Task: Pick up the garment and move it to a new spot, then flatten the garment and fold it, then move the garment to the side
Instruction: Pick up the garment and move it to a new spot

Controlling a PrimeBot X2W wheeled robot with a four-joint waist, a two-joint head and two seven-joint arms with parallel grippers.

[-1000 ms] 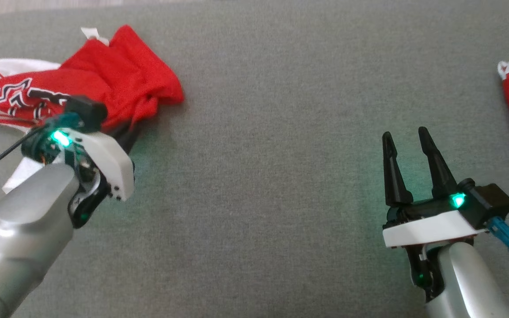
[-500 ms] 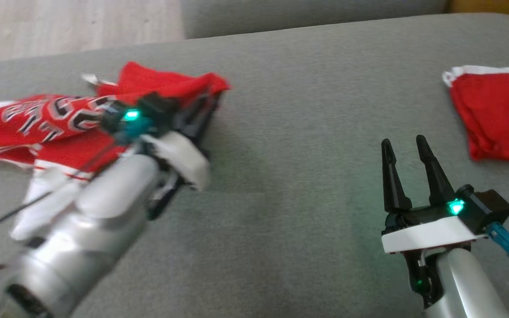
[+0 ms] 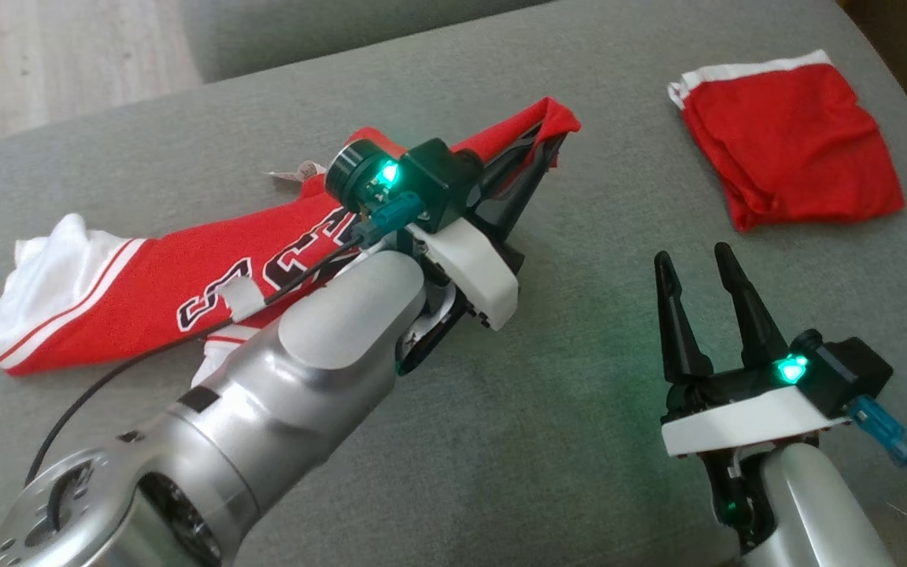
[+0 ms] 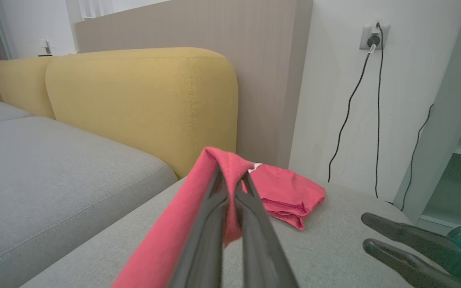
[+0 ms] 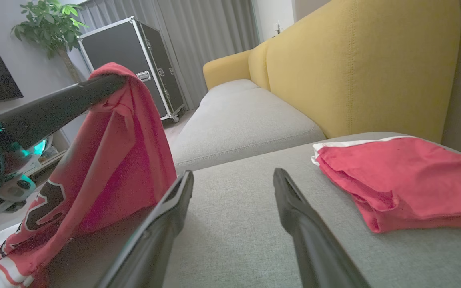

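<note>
Red garment (image 3: 146,268): blk/wht lettering, partly hidden (end letter looks like "S"); rest unreadable.

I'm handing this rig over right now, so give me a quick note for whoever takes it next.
Left claw: shut on a corner of the red jersey, lifted; the rest trails on the grey cushion.
Right claw: open, holding nothing, above the cushion.
Folded red garment: lying far right.
Done: pickup. Left: place, flatten, fold, move aside.

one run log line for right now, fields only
stage: pick up | left gripper: shut on jersey corner, raised off couch | right gripper: open, empty | second red garment: folded, far right
</note>
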